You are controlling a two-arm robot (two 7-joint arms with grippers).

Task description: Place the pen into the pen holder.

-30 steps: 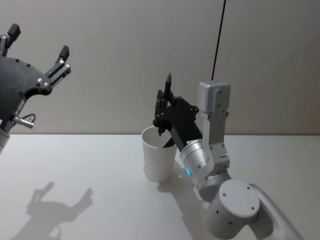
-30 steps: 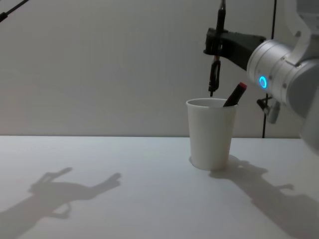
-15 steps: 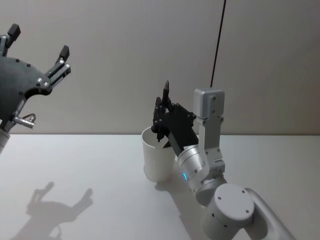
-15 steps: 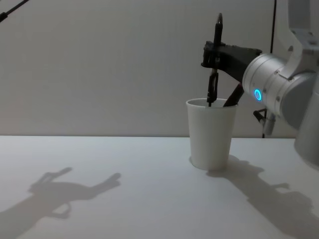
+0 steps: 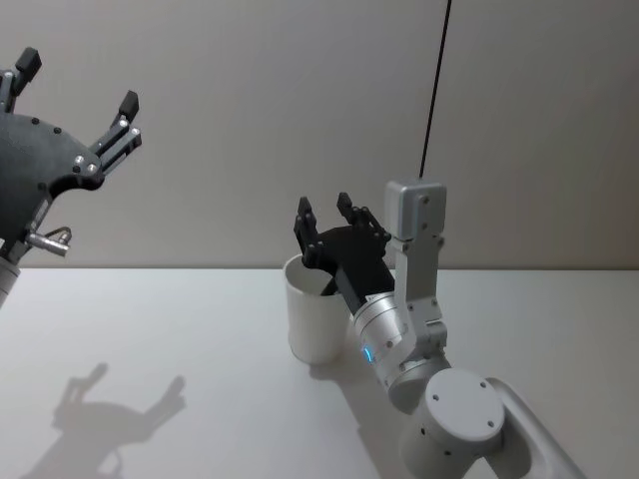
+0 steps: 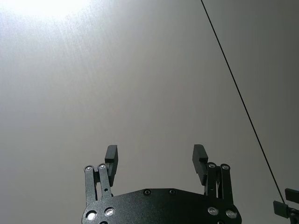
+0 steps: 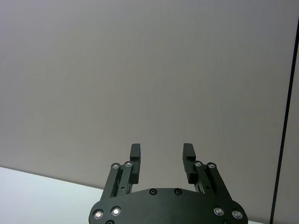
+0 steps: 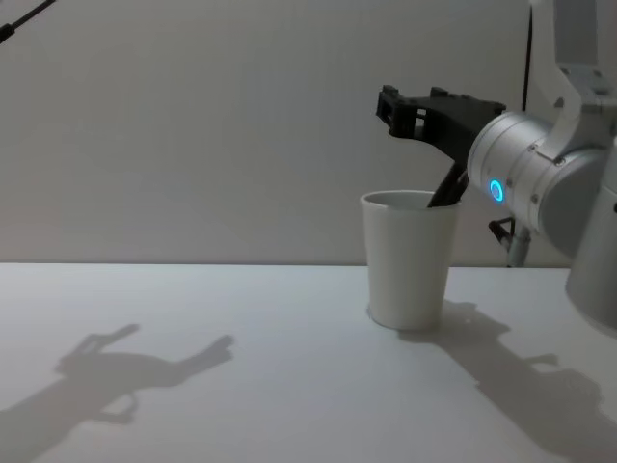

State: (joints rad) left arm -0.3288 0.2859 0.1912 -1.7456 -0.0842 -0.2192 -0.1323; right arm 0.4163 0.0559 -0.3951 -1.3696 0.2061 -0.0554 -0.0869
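Note:
The pen holder (image 5: 318,324) (image 8: 410,260), a white paper cup, stands upright on the table. A dark pen (image 8: 447,186) (image 5: 330,287) leans inside it against the right rim, its upper end hidden behind my right arm. My right gripper (image 5: 323,206) (image 8: 412,98) (image 7: 161,150) hovers just above the cup's mouth, open, with nothing between its fingers. My left gripper (image 5: 78,82) (image 6: 155,154) is raised high at the far left, open and empty, far from the cup.
The white table (image 8: 193,386) stretches left of and in front of the cup, carrying the shadow of my left gripper. A plain wall stands close behind. A thin black cable (image 5: 434,80) runs up the wall behind my right arm.
The right gripper lowered the upright pen it held towards the cup, then opened; that pen has left its fingers and gone down into the cup. The left arm has not moved.

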